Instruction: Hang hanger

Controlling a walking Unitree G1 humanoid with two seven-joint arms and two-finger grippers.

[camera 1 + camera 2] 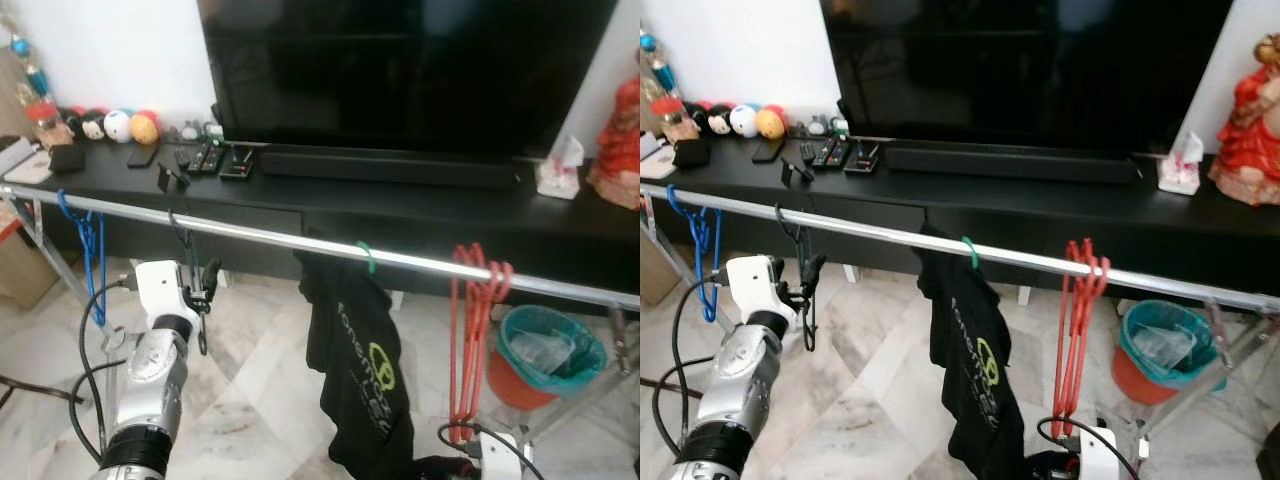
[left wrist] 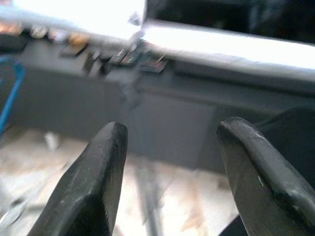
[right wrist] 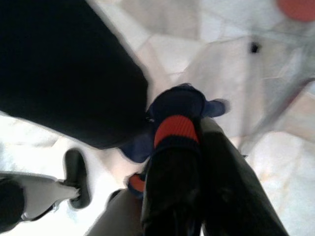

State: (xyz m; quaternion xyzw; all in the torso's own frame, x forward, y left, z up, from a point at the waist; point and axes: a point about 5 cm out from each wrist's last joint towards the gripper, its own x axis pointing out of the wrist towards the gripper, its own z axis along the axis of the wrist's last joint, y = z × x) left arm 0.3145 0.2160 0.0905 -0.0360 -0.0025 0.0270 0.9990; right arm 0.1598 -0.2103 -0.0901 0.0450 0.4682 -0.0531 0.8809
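A thin dark hanger (image 1: pixel 183 245) hangs by its hook from the silver rail (image 1: pixel 260 236), left of centre. My left gripper (image 1: pixel 206 288) is just below the rail, level with this hanger. Its fingers (image 2: pixel 98 177) are open on either side of the hanger, which shows as a faint thin line in the left wrist view. My right gripper (image 3: pixel 192 147) is lower than the left, well above the floor beside the hem of the black T-shirt (image 1: pixel 360 370). It is shut on a navy cloth with a red band (image 3: pixel 176 129).
Blue hangers (image 1: pixel 92 250) hang at the rail's left end and red hangers (image 1: pixel 472 330) on the right. The T-shirt hangs from a green hook (image 1: pixel 367 256). Behind stand a black TV console (image 1: pixel 420 205) with remotes and a TV. An orange bin (image 1: pixel 545 355) sits at floor right.
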